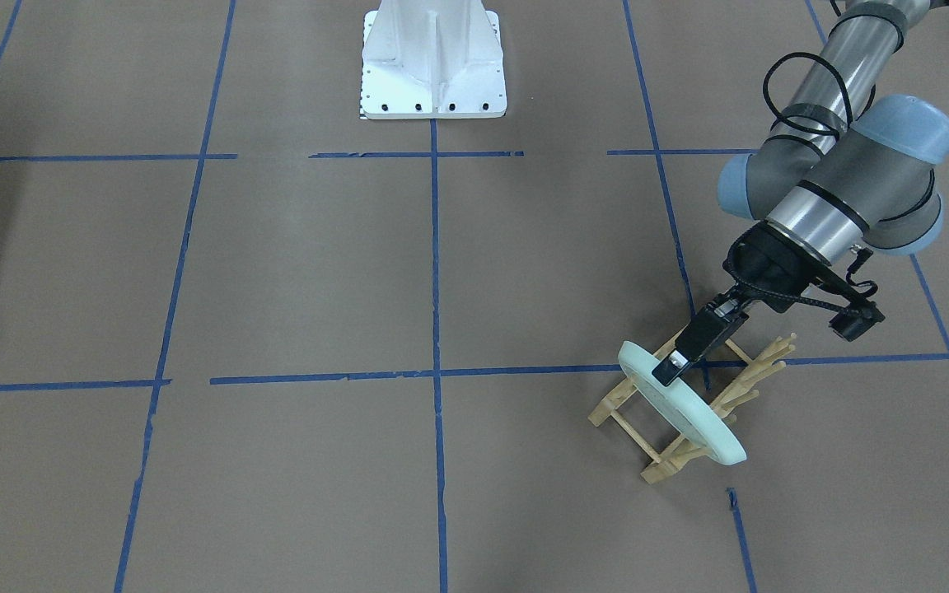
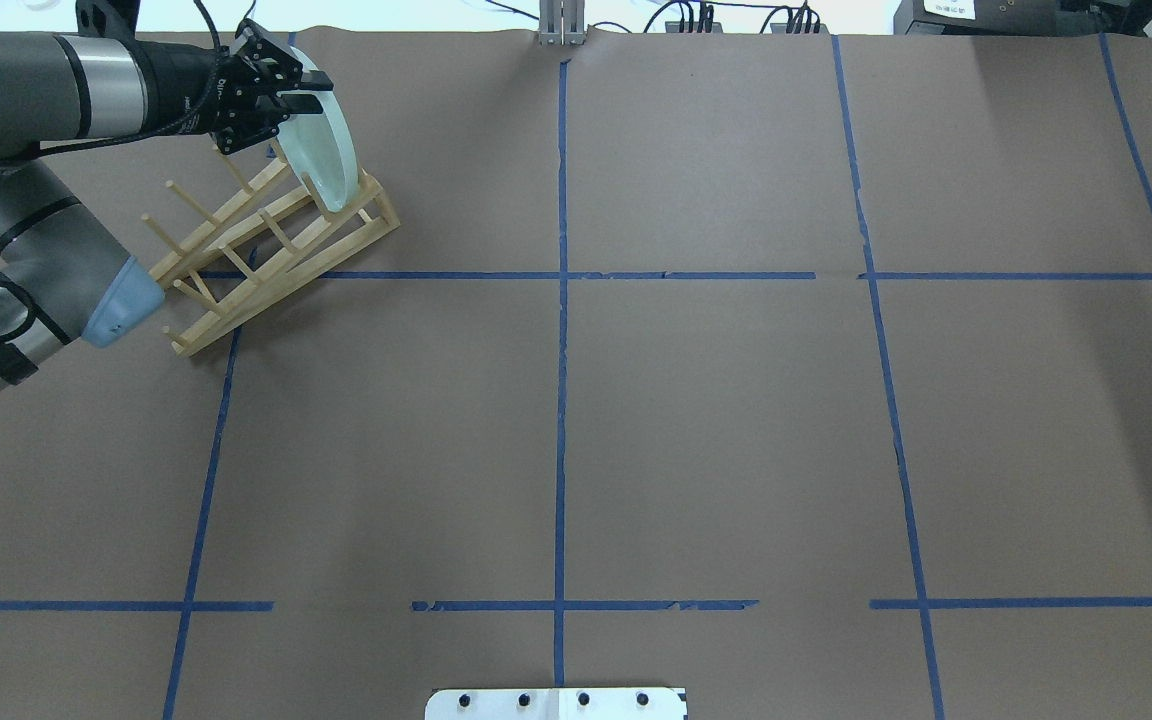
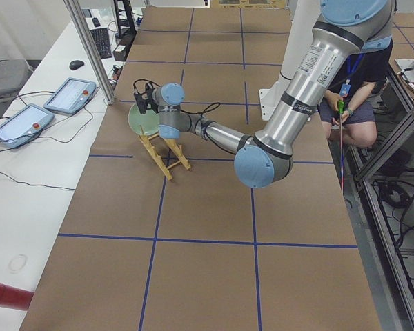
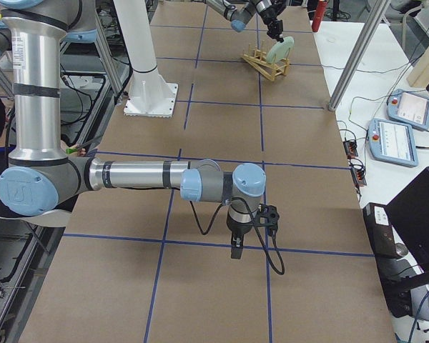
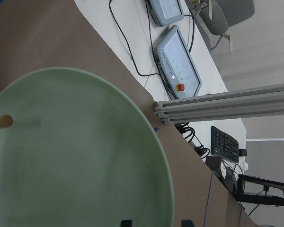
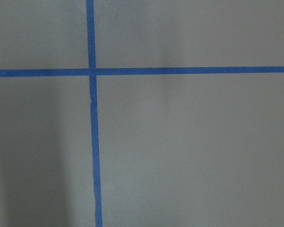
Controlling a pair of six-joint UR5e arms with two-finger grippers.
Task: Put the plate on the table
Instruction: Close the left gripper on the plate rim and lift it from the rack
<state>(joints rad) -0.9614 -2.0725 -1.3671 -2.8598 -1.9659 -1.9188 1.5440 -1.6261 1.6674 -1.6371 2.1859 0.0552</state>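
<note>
Item: plate (image 1: 693,420), standing on edge in an end slot of the wooden rack (image 1: 616,409) on your bench (image 1: 318,272). Left gripper (image 1: 672,366): jaws apart, astride the plate's top rim. Right gripper (image 4: 234,251): well apart from it; you cannot tell its jaws. Hazards: a shallow pinch could let the plate swing or slip, and a slanted lift could snag pegs and drag the rack.

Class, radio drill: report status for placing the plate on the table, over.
Left gripper astride plate rim, grip unconfirmed. Right gripper far off, state unclear. Plate on edge in rack, pegs alongside.
</note>
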